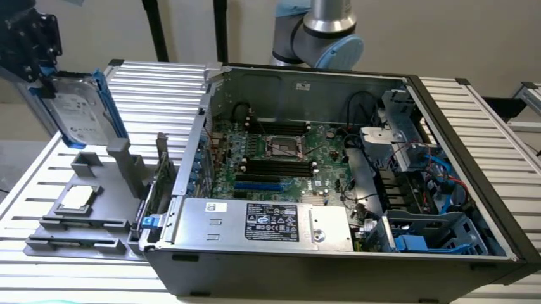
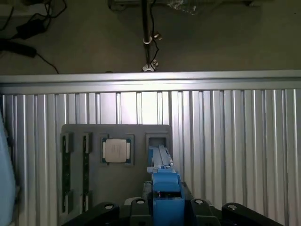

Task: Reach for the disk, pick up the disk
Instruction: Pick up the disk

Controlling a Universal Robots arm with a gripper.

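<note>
At the exterior view's left, we see the gripper, its jaws pinching the disk by its upper end. The drive hangs upright, slightly tilted, clear above the grey tray on the slatted bench. A square CPU chip sits in a tray pocket below. Just beside the tray stands the open computer case, with its power-supply box in front and its motherboard behind. In the wrist view, the disk's blue caddy rail hangs over a tray slot beside the chip.
</note>
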